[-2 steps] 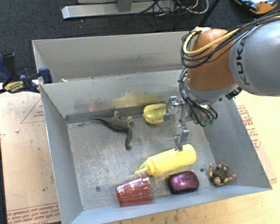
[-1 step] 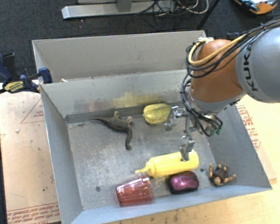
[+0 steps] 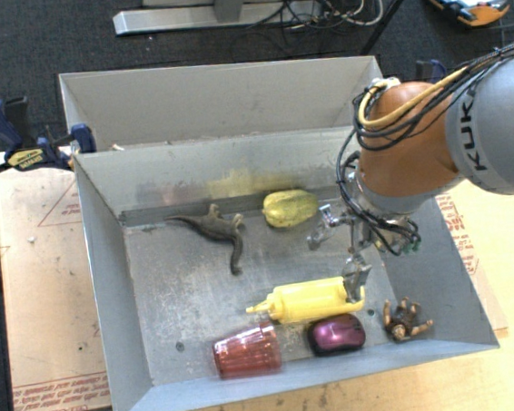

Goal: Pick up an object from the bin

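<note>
So the gripper (image 3: 342, 253) is sitting right at the fat end of the yellow squeeze bottle (image 3: 305, 301), which lies on its side in the grey bin (image 3: 170, 291). Its fingers (image 3: 357, 277) are spread apart with nothing between them, and the lower one looks like it's down at that end of the bottle. Around the bottle: a red ribbed cup (image 3: 247, 352) and a purple oval thing (image 3: 335, 335) just beside it toward the front wall, a small brown lump (image 3: 406, 319) past the purple one, and a yellow-green blob (image 3: 289, 208) plus a grey lizard toy (image 3: 218, 231) farther back.
</note>
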Robot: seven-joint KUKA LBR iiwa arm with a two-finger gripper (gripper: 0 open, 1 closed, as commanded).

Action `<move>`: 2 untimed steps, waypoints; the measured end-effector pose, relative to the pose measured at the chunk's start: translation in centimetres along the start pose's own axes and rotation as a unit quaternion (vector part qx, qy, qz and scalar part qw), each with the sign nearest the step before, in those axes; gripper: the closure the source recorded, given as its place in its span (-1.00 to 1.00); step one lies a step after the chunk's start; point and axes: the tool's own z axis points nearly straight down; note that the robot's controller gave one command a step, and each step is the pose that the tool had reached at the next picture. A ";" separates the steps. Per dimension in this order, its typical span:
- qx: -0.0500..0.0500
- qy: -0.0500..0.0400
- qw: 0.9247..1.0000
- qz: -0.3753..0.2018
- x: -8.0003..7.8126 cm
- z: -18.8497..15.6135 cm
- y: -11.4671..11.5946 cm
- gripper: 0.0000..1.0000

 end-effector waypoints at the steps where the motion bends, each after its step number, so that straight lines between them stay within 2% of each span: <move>1: 0.007 -0.010 0.998 0.066 2.3 5.0 0.6 -1.00; 2: 0.007 -0.008 0.998 0.065 2.5 5.1 0.6 1.00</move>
